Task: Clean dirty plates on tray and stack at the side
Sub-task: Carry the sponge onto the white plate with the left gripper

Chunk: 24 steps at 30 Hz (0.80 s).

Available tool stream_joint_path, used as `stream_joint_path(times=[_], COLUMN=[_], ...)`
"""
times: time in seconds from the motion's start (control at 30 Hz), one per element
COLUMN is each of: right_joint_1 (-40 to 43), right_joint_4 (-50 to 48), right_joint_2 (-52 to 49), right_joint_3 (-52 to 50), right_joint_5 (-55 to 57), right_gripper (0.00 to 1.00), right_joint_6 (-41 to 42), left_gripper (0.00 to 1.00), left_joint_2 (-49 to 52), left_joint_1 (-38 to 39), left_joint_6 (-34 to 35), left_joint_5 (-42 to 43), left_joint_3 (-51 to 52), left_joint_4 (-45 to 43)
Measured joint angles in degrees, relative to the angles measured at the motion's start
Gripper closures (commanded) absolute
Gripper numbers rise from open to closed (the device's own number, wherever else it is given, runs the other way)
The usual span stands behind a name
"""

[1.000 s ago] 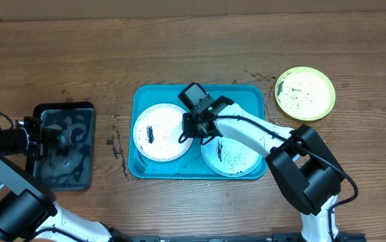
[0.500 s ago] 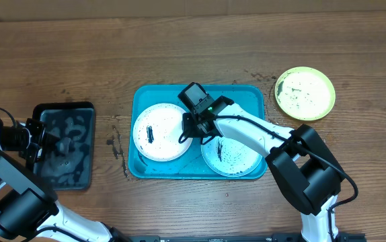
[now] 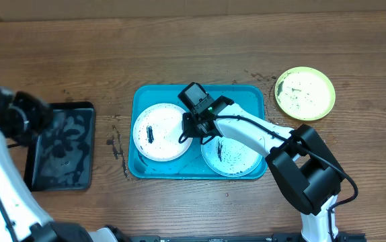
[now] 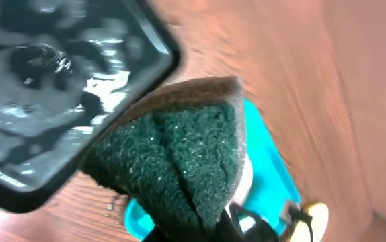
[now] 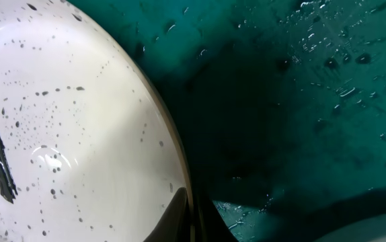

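Overhead, round speckled plates [image 3: 158, 132], glossy turquoise tray [image 3: 247, 99]

The left gripper [image 3: 35, 113] has left the nine o'clock edge of the black rectangular plastic tray [image 3: 91, 151]. It has swung up toward the tray's eleven o'clock corner, clamped on the dark green scouring sponge [image 4: 179, 161]. It now shows blurred, and the tray's left rim, covered before, lies uncovered.
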<state>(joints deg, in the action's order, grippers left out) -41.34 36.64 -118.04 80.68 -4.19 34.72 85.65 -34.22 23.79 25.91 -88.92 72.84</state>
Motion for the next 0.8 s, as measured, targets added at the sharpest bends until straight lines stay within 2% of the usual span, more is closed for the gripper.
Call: stream_joint_path(times=[0.1,0.27,0.47,0.8], right_joint_1=[0.00,0.00,0.00,0.00], right_joint_4=[-0.04,0.00,-0.02,0.04], right_joint_2=[0.00,0.00,0.00,0.00], right_joint_3=[0.00,0.00,0.00,0.00], right_joint_5=[0.00,0.00,0.00,0.02], right_gripper=[0.96,0.96,0.96,0.96], right_joint_6=[0.02,0.00,-0.02,0.00], left_gripper=[0.96,0.96,0.96,0.96], left_joint_2=[-0.17,2.71,9.18,26.29], left_joint_1=[6.64,19.85,33.75,46.36], left_joint_6=[-0.02,-0.02,-0.02,-0.02], left_joint_5=[-0.92,-7.61,-12.70,-14.88], left_joint_3=[-0.04,0.79,2.14,2.45], left_joint_4=[-0.15,-2.58,-5.01,-8.59])
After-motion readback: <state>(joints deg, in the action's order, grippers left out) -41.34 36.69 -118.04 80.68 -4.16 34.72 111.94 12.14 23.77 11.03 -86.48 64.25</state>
